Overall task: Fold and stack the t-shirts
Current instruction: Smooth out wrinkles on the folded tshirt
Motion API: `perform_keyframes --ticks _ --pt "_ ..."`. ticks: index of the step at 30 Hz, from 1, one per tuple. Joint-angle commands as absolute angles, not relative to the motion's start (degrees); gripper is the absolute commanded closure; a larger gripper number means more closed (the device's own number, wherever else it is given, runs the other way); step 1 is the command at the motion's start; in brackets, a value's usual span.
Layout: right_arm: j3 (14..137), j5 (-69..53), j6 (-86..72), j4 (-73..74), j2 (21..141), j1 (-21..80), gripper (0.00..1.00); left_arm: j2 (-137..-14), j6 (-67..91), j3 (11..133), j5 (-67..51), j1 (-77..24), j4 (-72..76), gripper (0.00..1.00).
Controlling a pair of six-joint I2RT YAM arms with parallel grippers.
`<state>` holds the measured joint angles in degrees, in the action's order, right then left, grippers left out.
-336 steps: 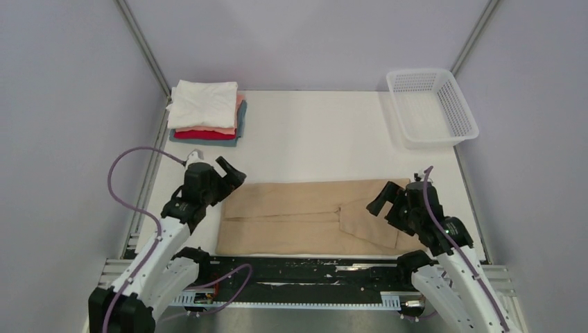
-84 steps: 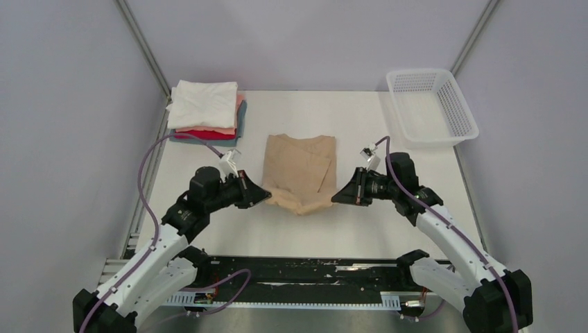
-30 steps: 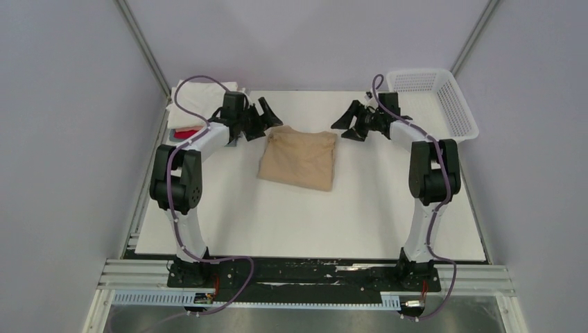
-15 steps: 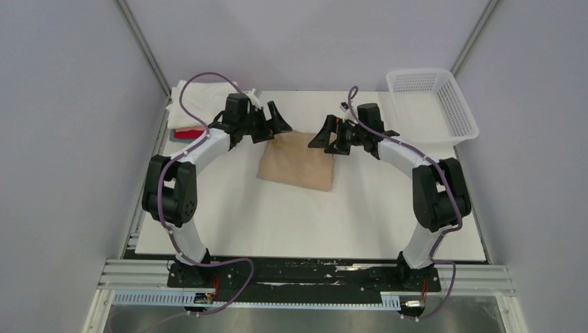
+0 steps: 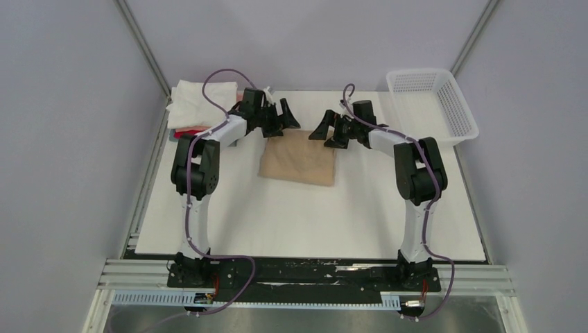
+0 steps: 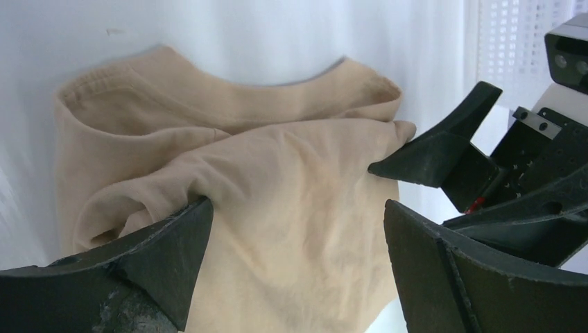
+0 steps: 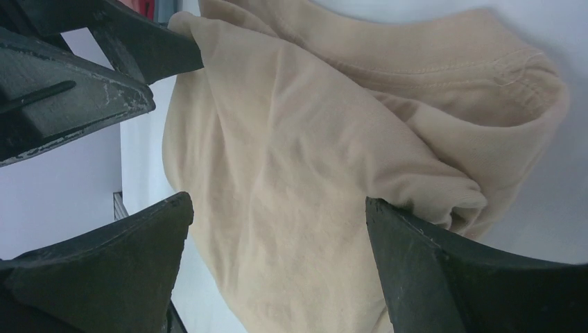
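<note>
Beginning at the back-left corner of the white surface (image 5: 277,222): leaving the stack of folded soft cloth t-shirts (image 5: 201,104) there, white on top with a red edge showing beneath, partly hidden by the left arm.

Holding the left gripper (image 5: 286,119) with fingers spread wide and pinching nothing, at the far-left corner of the tan short-sleeved cloth t-shirt (image 5: 298,161). Leaving that shirt lying folded into a compact rectangle towards the back of the surface, near the stack yet not touching it. Showing, in both wrist views, a loose top layer bulging up just short of the collar edge.

Holding the right gripper (image 5: 320,129) likewise splayed and empty at the shirt's far-right corner, fingertips close to the left gripper's. Ignoring the white plastic mesh basket (image 5: 461,104) at the back-right corner, well apart.

Judging the step in hand as taking hold of the folded shirt for the move onto the stack. For doing it well, probably:
- sliding one finger of each gripper under every layer, not only the puffy upper fold
- closing both sides together
- lifting level, so as not to be spilling the fold open
- carrying leftward and lowering squarely, lining the edges up with the white shirt on top
</note>
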<state>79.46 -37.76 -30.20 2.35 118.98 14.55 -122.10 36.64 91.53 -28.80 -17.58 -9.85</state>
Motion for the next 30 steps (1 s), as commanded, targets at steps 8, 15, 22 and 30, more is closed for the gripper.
perform_keyframes --ticks 8,15,22,30 --pt "84.87 -37.39 -31.44 -2.2 127.46 11.36 0.0 -133.21 35.77 104.35 -23.23 -16.0 -17.9 0.0" --pt "83.34 -35.25 -32.82 -2.29 128.19 9.77 0.0 -133.36 39.77 101.29 -19.1 -13.72 -20.46 0.0" --pt "85.11 -36.14 -30.54 -0.55 122.48 9.17 0.0 -129.41 37.2 106.76 -16.59 -12.83 -23.44 0.0" --pt "73.93 -37.55 -29.43 -1.74 105.89 12.03 0.0 -112.94 34.28 99.15 -11.03 -13.84 -24.48 0.0"
